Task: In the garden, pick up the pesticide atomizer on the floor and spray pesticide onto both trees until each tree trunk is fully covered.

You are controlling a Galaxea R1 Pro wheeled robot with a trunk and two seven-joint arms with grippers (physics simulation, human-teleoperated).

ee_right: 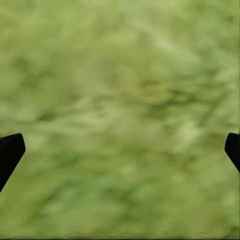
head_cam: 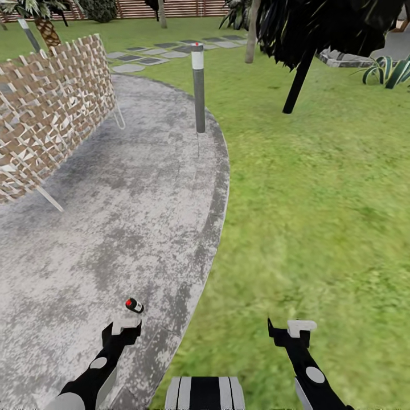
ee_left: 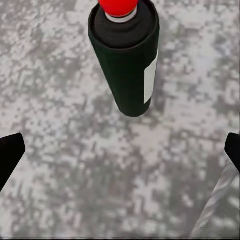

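Note:
The pesticide atomizer (head_cam: 134, 305) is a small dark can with a red cap and a white label, standing upright on the blotched grey concrete floor (head_cam: 114, 216). My left gripper (head_cam: 126, 326) hangs open just short of it, pointing down. In the left wrist view the atomizer (ee_left: 125, 60) stands ahead of the open left gripper (ee_left: 120, 155), outside its black fingertips (ee_left: 10, 152). My right gripper (head_cam: 296, 331) is open above the grass, holding nothing, and the right wrist view also shows this gripper (ee_right: 120, 152) over lawn. Two tan tree trunks (head_cam: 251, 34) (head_cam: 163, 14) rise far off.
A tall grey post (head_cam: 198, 85) with a pale band and red-dotted top stands at the paving's curved edge. A woven lattice screen (head_cam: 51, 108) lines the left. A near-black tree (head_cam: 299, 80) leans over the lawn (head_cam: 319, 199). Stepping slabs (head_cam: 148, 60) and a brown fence (head_cam: 182, 8) lie beyond.

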